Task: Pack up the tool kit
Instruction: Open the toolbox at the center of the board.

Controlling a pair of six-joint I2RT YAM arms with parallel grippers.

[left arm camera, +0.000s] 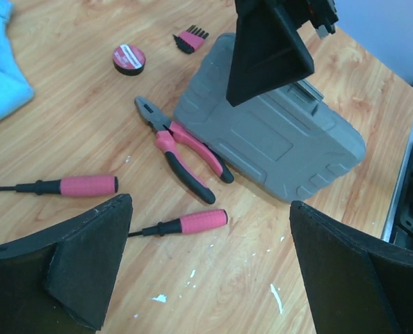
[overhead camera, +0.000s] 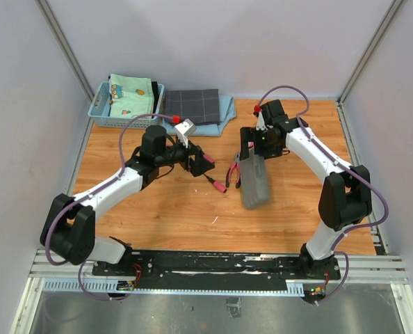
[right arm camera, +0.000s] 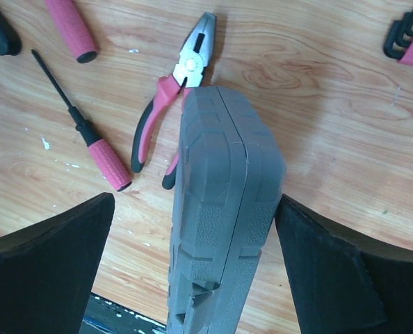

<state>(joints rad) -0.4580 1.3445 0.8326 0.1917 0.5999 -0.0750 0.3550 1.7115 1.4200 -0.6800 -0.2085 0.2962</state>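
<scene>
Grey plastic, closed along its seam, the tool case [right arm camera: 224, 209] lay on the wooden table [overhead camera: 158, 216] right of centre, directly under the right gripper [right arm camera: 196, 202]. That gripper's jaws stood spread wide with the case's end between them. In the right wrist view, bare table showed between the case and the one finger [right arm camera: 50, 271], while the other finger [right arm camera: 338, 275] sat just beside the case's edge; whether it touched could not be told. Nothing was clamped.

The left gripper [left arm camera: 210, 204] was likewise spread and held nothing. It hung over the middle of the table, with the case well ahead of it, beyond the loose tools. From its wrist camera, one pink-handled screwdriver [left arm camera: 185, 223] lay just past its fingertips, and a second screwdriver [left arm camera: 71, 186] lay off to the left of the first. The pink-and-black pliers [left arm camera: 182, 153] lay between this gripper and the case, handles tucked against the case's side and nose pointing away from it. Farther off sat the round tape [left arm camera: 128, 59] and a small black-and-pink rack of bits [left arm camera: 190, 40], both apart from the case.

At the back of the table a light blue basket [overhead camera: 99, 111] stood in the left corner, and beside it a dark checked cloth [overhead camera: 192, 106] rested on a pale blue one [overhead camera: 224, 115].
</scene>
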